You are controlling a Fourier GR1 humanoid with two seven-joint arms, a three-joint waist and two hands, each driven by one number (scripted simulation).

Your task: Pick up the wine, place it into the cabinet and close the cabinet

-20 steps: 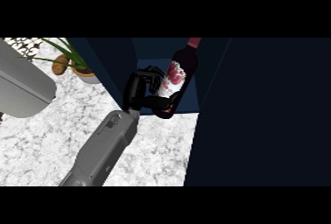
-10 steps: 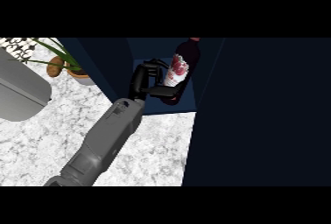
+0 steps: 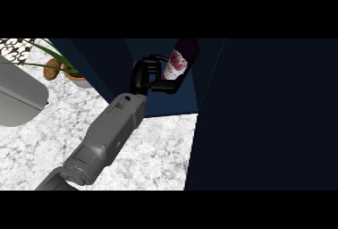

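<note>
Wine and fingers: the wine bottle [image 3: 179,60] stands at about 2 o'clock from the hand [image 3: 146,77], just beside it. The thumb reaches toward 3 o'clock under the bottle's lower part and meets it there, while the fingers rise on the bottle's 9 o'clock side. Whether those fingers press on the glass cannot be told.

Fingers' state: curled in a narrow hook around the bottle's lower left; the hand appears to hold the bottle between thumb and fingers.

Which hand: one grey forearm [image 3: 109,132] runs from 7 o'clock at the view's lower edge up toward 1 o'clock; which of the robot's arms it is cannot be told for certain, though it comes in left of centre.

Where the wine is: at 12 o'clock in the view, inside the open cabinet [image 3: 173,96], against its dark blue interior, near the compartment's right side.

How the wine looks: dark glass, nearly black, upright with a slight tilt toward 1 o'clock; a white label with red marks faces left toward the hand; its top runs out of view at the upper edge.

Cabinet door: a broad dark panel [image 3: 271,116] fills the view from 1 o'clock to 5 o'clock.

Counter: white speckled marble counter [image 3: 155,154] from 6 to 9 o'clock.

Other things: a potted plant [image 3: 66,71] with long green leaves at 10 o'clock; a grey rounded object [image 3: 20,100] at 9 o'clock, partly cut off.
</note>
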